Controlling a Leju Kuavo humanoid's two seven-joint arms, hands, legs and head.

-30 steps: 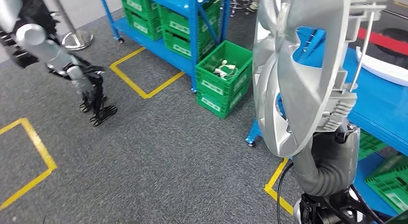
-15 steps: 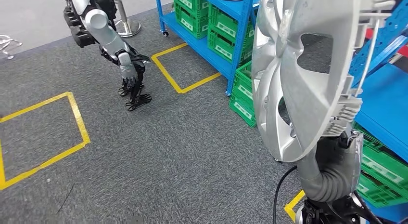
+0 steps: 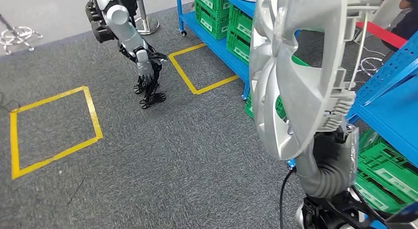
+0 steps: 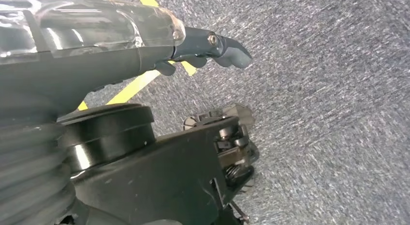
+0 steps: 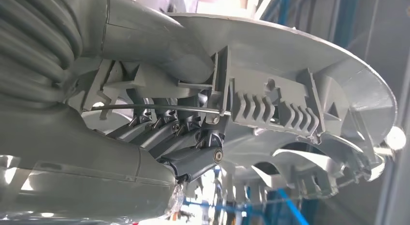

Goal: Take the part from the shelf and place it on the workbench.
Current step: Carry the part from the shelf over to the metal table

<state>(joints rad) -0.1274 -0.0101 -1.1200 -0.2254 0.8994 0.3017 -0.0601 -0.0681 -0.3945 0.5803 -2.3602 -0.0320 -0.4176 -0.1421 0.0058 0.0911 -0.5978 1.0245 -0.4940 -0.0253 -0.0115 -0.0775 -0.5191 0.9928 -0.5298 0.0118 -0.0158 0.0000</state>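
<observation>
The part is a large silver wheel cover (image 3: pixel 296 66), held upright on edge at the right of the head view. My right hand (image 3: pixel 339 140) grips its lower rim from behind, and the cover hides most of the hand. In the right wrist view the dark fingers (image 5: pixel 186 133) curl around the ribbed clips and wire ring on the cover's (image 5: pixel 300 84) back side. My left hand (image 3: pixel 148 83) hangs low over the grey carpet with its fingers apart and nothing in it. Its thumb (image 4: pixel 227 48) shows in the left wrist view.
A blue shelf (image 3: pixel 219 39) with green crates (image 3: pixel 212 12) stands at the back. Another blue shelf (image 3: pixel 394 106) with green crates (image 3: pixel 384 165) below is close on the right. Yellow tape squares (image 3: pixel 54 130) (image 3: pixel 202 66) mark the carpet. A stanchion base (image 3: pixel 148 26) stands behind another robot.
The whole picture has shifted: my view has turned, so the shelves and floor marks slid across the frame. The wheel cover stays in my right hand, and my left hand still hangs with nothing in it.
</observation>
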